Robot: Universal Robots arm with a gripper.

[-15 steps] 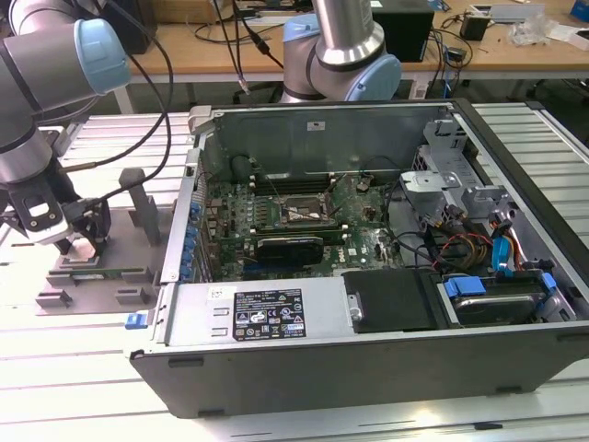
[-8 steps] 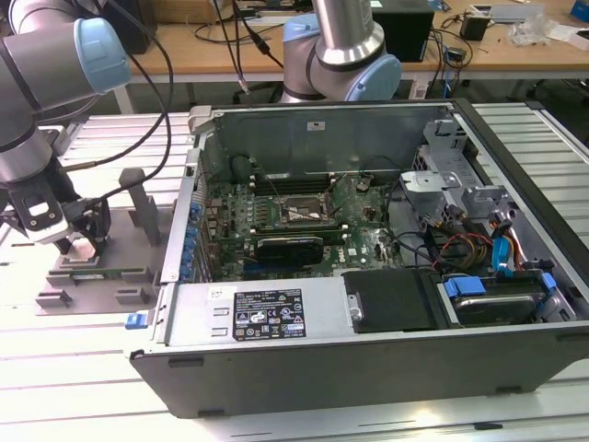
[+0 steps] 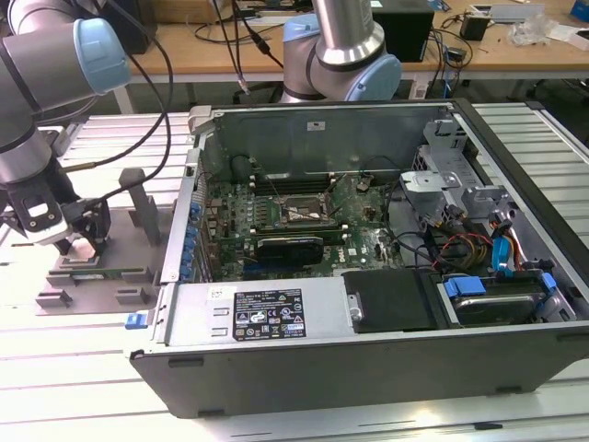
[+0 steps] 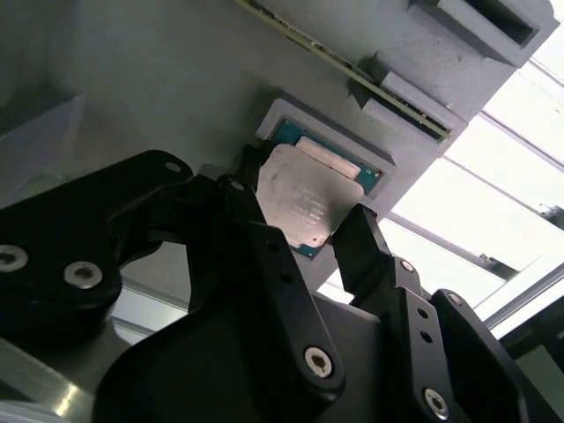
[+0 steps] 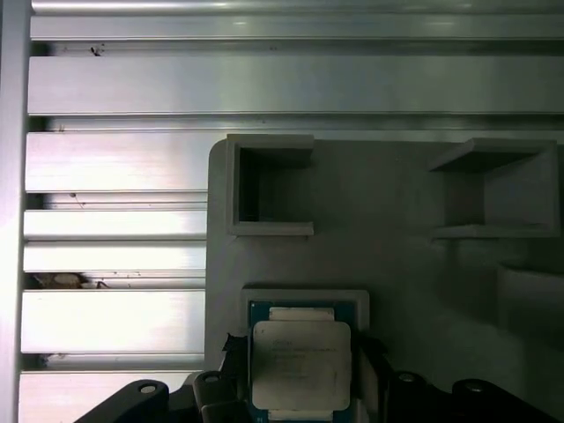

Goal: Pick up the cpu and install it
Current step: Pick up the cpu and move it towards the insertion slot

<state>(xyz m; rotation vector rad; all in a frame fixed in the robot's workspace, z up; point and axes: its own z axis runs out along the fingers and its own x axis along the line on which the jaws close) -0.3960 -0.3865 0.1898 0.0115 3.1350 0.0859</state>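
The cpu (image 4: 302, 198), a small square chip with a silvery top on a green board, lies in a shallow recess of the grey tray (image 4: 176, 79). In both wrist views my gripper (image 4: 300, 211) straddles it, one black finger (image 4: 240, 189) against each of two opposite edges. The first wrist view has the cpu (image 5: 301, 363) between the same fingertips of the gripper (image 5: 301, 352), still level with the recess of the tray (image 5: 397, 264). In the exterior view the gripper (image 3: 78, 241) is low over the tray (image 3: 92, 295), at that view's left.
An open computer case (image 3: 368, 313) lies at the exterior view's right, its motherboard socket (image 3: 302, 210) in the middle. A long green memory stick (image 3: 103, 272) rests on the tray. Grey upright holders (image 3: 140, 204) stand beside the gripper. A second arm's base (image 3: 342, 55) stands behind the case.
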